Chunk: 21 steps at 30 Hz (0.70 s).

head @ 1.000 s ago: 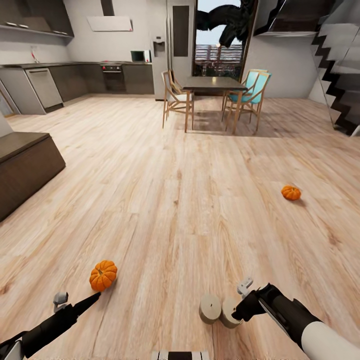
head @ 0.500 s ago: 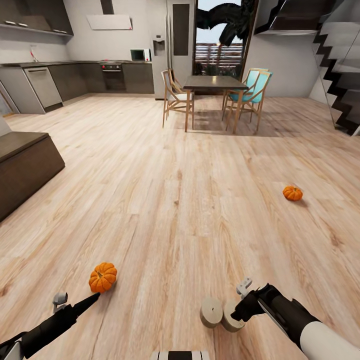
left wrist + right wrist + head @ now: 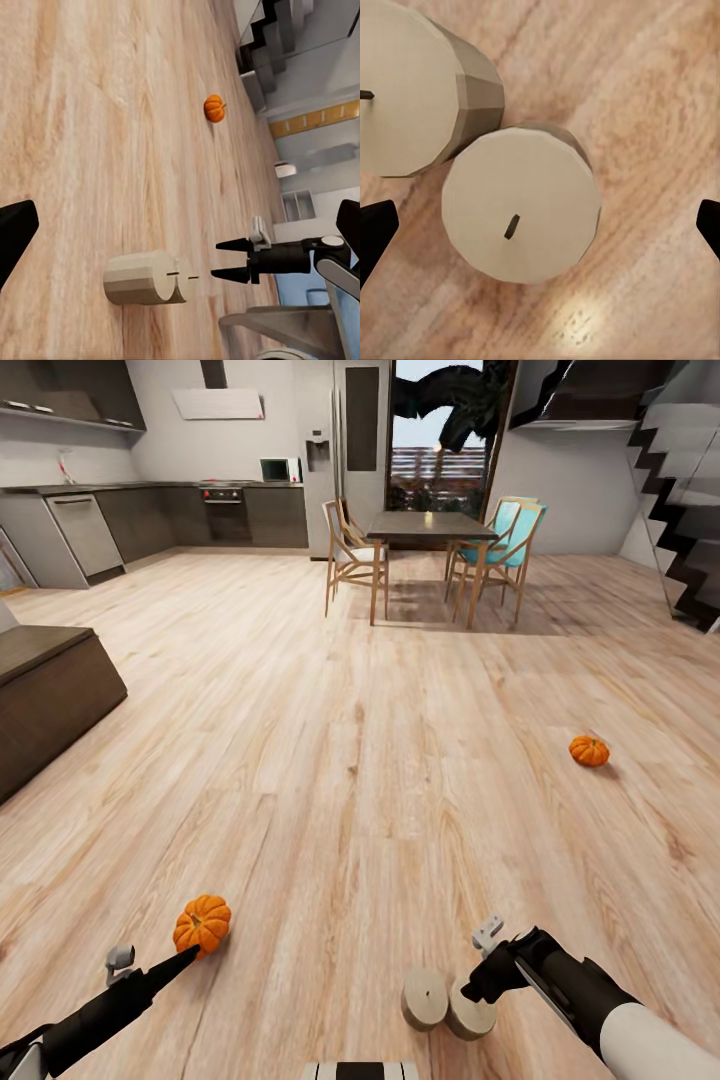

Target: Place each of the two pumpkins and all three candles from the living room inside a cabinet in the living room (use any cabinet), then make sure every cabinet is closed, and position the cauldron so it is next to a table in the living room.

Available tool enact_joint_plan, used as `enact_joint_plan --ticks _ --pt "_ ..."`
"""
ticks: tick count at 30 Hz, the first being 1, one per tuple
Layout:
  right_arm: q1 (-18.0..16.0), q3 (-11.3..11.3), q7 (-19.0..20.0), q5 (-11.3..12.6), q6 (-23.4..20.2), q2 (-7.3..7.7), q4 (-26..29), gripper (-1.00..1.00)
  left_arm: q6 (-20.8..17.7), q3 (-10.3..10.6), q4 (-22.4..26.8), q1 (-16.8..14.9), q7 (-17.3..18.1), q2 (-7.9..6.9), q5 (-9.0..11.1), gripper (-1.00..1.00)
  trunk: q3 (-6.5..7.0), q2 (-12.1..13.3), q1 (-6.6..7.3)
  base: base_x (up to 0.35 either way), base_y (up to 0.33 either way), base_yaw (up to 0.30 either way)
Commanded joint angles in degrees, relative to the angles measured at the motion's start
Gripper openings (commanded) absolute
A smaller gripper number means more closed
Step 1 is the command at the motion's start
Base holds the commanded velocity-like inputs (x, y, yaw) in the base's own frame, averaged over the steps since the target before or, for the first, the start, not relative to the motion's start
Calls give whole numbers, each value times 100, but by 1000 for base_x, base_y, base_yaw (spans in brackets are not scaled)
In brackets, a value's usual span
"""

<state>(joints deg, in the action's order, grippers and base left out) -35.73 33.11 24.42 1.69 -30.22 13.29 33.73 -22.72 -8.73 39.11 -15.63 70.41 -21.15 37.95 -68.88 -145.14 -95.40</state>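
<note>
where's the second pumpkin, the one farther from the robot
In the head view, the far pumpkin lies on the wood floor at right, well beyond the right gripper and short of the dining table.

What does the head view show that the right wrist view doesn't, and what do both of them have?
Head view alone: two pumpkins, the near pumpkin by the left gripper and the far pumpkin off to the right, plus the dark cabinet at left and the dining table with chairs at the back.

Right wrist view alone: a straight-down look at the candle tops, with the dark wick of the candle centred between the open fingertips.

Both: two candles side by side, the nearer candle and its neighbour, standing on the wooden floor.
</note>
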Motion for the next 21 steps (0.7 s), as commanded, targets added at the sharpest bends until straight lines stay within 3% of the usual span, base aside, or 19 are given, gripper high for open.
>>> enact_joint_plan --ticks 1,21 --pt "-4 28 1 18 -28 9 11 100 -61 0 0 -2 13 -1 21 100 -27 -3 -2 12 0 0" --pt "-4 28 0 15 -28 7 11 100 -66 -6 0 -2 26 -20 21 100 -470 -30 -53 1 0 0"
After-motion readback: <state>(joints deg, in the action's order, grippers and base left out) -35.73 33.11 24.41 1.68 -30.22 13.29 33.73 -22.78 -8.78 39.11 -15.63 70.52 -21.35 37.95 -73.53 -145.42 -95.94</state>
